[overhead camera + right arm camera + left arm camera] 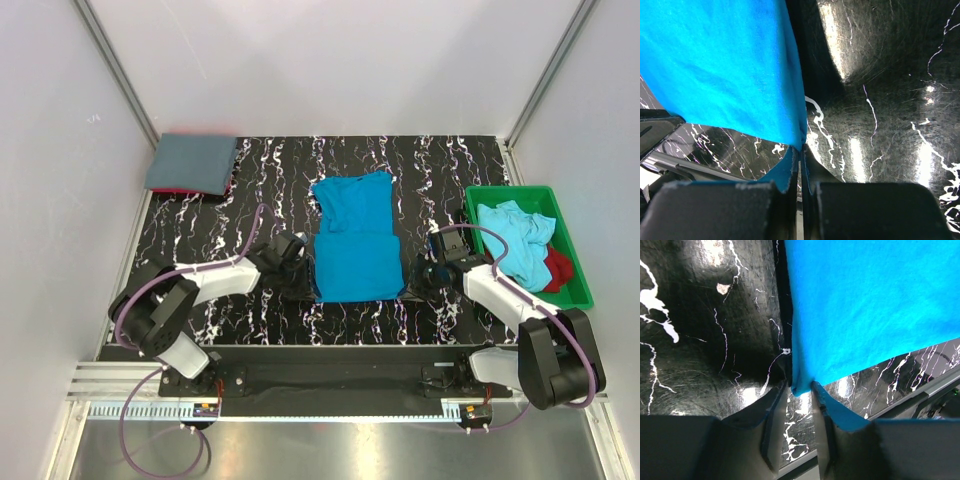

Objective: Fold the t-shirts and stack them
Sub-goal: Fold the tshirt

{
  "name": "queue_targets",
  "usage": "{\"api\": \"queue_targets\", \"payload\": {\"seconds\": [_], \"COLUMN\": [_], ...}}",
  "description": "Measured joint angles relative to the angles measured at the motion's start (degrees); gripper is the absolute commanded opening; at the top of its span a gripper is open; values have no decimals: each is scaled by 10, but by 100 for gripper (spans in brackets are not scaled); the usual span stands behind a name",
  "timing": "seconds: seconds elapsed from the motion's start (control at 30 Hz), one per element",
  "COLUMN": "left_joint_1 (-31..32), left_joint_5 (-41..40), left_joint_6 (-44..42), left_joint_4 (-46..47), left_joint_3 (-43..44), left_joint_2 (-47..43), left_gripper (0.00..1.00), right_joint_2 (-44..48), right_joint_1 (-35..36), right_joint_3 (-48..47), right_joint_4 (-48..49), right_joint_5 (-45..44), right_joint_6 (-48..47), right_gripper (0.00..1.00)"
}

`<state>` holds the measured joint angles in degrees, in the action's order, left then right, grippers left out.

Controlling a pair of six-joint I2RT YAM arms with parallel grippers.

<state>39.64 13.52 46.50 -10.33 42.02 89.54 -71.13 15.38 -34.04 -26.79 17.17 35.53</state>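
Observation:
The bright turquoise-blue t-shirt (355,240) lies partly folded at the middle of the table. My left gripper (290,262) is at its near left corner. In the left wrist view the gripper (799,390) is open, and the shirt's corner (800,386) sits between the fingertips. My right gripper (432,272) is at the near right corner. In the right wrist view the gripper (801,156) is shut on that corner of the shirt (730,65). A slate grey-blue shirt (190,162) lies folded at the back left, with a red edge showing under it.
A green tray (575,285) at the right holds a crumpled light aqua shirt (520,235) and a red one (560,268). The black marbled table (270,180) is walled at the back and both sides.

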Motion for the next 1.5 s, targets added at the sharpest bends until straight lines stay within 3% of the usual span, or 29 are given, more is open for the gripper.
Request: {"api": "queue_targets", "payload": {"seconds": [0.27,0.33,0.37,0.43,0.6,0.93,1.03,1.13,1.3,1.5], "left_joint_1": [1,1,2,2,5,7,8,9,12,27], "left_joint_5": [0,2,2,1,-9,-11,-13,-14,-16,-24], "left_joint_6": [6,5,4,0,0,30,36,40,39,31], "left_joint_4": [11,13,12,9,-5,20,30,35,20,-51], "left_joint_3": [0,0,1,3,6,-21,-24,-29,-24,7], "left_joint_2": [12,12,12,12,-3,-15,-13,-10,-15,-75], "left_gripper": [4,11,26,39,42,35,22,0,0,0], "right_joint_2": [0,2,4,7,9,9,10,13,39,138], "right_joint_1": [1,2,2,3,7,16,16,19,19,24], "right_joint_3": [0,2,4,6,7,10,11,15,18,20], "right_joint_4": [0,0,1,0,1,2,3,4,-6,-33], "right_joint_5": [0,-1,-1,-1,-1,-1,-2,-4,-15,-21], "right_joint_6": [4,5,6,7,9,12,14,17,28,52], "right_gripper": [0,0,0,0,0,0,0,0,0,0]}}
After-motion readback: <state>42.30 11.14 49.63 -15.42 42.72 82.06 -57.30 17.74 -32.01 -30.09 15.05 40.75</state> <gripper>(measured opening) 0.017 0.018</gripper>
